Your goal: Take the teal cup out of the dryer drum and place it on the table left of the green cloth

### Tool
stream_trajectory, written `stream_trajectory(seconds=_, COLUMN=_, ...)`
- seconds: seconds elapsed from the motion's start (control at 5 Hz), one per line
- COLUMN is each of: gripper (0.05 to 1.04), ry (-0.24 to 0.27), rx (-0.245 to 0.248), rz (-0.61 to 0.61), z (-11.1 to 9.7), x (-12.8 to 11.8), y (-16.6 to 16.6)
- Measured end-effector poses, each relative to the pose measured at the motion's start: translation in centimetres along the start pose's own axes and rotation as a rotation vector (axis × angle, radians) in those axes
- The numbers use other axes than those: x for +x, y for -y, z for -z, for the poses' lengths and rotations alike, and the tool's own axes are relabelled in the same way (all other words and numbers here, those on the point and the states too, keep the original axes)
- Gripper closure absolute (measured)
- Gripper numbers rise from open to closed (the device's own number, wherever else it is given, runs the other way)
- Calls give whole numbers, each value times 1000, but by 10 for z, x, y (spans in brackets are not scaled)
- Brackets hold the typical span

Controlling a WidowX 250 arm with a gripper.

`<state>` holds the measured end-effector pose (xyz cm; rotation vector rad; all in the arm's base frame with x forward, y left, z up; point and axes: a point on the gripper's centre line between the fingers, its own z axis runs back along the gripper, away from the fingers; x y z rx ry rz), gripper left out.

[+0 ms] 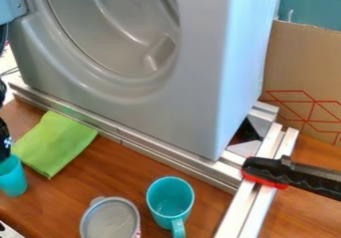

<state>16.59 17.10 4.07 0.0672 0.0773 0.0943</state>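
1. At the left edge, just below and seemingly against the black gripper (4, 145): a teal cup (13, 178), roughly upright, partly cut off. Cannot tell whether the claw is open, closed or gripping the cup; cannot tell, either, whether lifted or set down.
2. Just beside the cup, on its far right: a green cloth (57, 145), flat on the wooden table (126, 167). Could drag or bunch up if caught under the cup's base, and so upset the cup.
3. Farther right, near side: a lidded container (110, 222), then a teal mug (170, 197), upright, handle toward the near edge. Close together; could knock one into the other with a low sweep rightward.
4. Beyond the cloth: a metal rail (136, 140) below a grey washer-like shell (140, 102). Could jar cup or claw through too wide a swing to the far side.
5. At right: a black-and-red clamp (286, 172) on the framing, well apart from the cup; behind, a cardboard box (303, 72).
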Motion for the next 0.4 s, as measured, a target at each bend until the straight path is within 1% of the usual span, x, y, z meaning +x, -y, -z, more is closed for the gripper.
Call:
stream_trajectory(seconds=0.2, gripper=83, ry=34, rx=34, rz=59, z=-33, x=6, y=16)
stream_trajectory(seconds=0.4, gripper=83, ry=104, rx=77, rz=181, z=-62, x=35, y=46)
